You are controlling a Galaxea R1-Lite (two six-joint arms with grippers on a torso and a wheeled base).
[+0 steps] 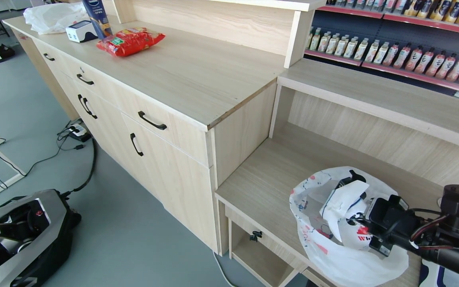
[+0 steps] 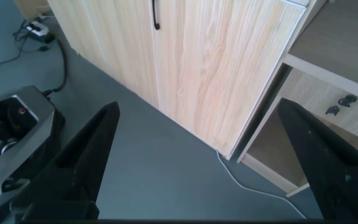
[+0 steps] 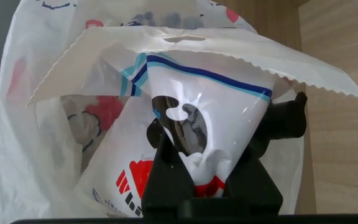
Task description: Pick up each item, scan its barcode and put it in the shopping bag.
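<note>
The right gripper (image 3: 229, 124) is clamped on a white packet (image 3: 197, 93) with a saw-toothed top edge, one finger on each side of its lower half, and holds it in the mouth of the shopping bag (image 1: 345, 263), the packet's lower part already between the bag's walls. The bag sits open on a low wooden shelf (image 1: 261, 175). I cannot tell whether the coloured shapes inside it are print or goods already dropped in. The left gripper (image 2: 197, 106) hangs well away from the bag, out over the grey floor beside the cupboard doors, its fingers spread wide and empty. Far from the bag, up on the long counter (image 1: 197, 75), lie a red packet (image 1: 130, 40) and, just behind it, a blue carton (image 1: 98, 16) next to a small white scanner (image 1: 80, 31). So, by my reading, this packet is at its last step – only the release into the bag is left – while the red packet and the carton each need picking up, scanning and bagging.
</note>
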